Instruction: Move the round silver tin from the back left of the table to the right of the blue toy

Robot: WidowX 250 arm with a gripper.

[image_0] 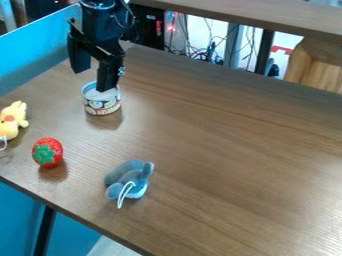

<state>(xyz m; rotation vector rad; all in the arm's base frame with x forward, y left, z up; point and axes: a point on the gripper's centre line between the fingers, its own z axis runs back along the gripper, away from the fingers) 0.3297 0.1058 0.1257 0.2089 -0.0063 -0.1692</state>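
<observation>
The black gripper hangs down at the upper left of the camera view, its two fingers spread apart. One finger stands in front of or just above the rim of a small round tub with a pale top and printed sides; whether they touch I cannot tell. The other finger is to the left, above the table. No object shows between the fingers. Nearer the front lie a red strawberry with a green leafy cap and a blue-grey plush toy with a white loop. A yellow plush toy lies at the left edge.
The brown wooden table spans most of the view, its front edge running diagonally at the lower left. A blue panel borders the back left. Cables and a wooden stool stand beyond the back edge.
</observation>
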